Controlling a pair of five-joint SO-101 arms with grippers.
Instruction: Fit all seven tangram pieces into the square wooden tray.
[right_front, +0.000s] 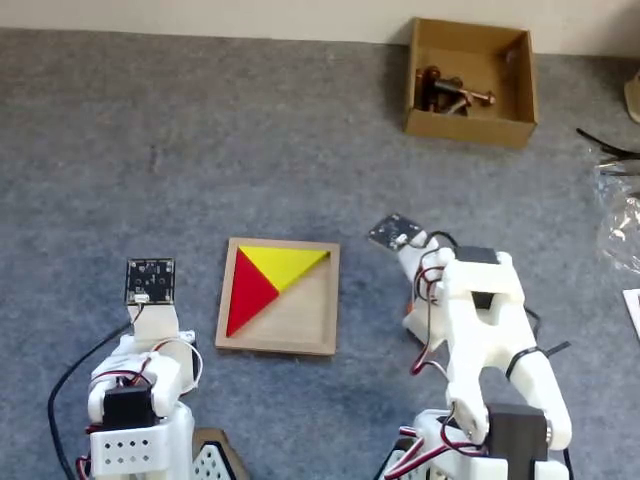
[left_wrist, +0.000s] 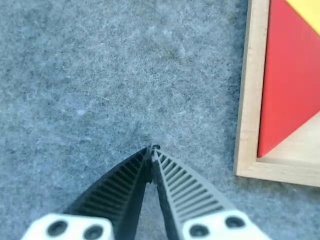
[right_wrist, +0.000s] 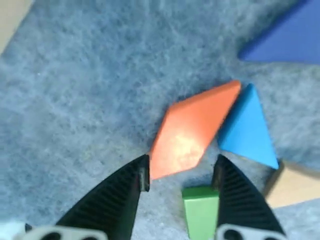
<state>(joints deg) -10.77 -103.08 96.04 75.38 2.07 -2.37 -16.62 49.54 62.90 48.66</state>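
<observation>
Right jaws are spread wide, with the green piece between them and one tip right at the orange parallelogram. Left jaws are pressed together over the grey worktop, just beside the wooden tray. The tray's got the red triangle and yellow triangle in it.

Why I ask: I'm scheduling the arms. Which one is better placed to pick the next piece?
Right. The right gripper, open, hangs over the orange piece; the left gripper is shut over carpet beside the tray.
</observation>
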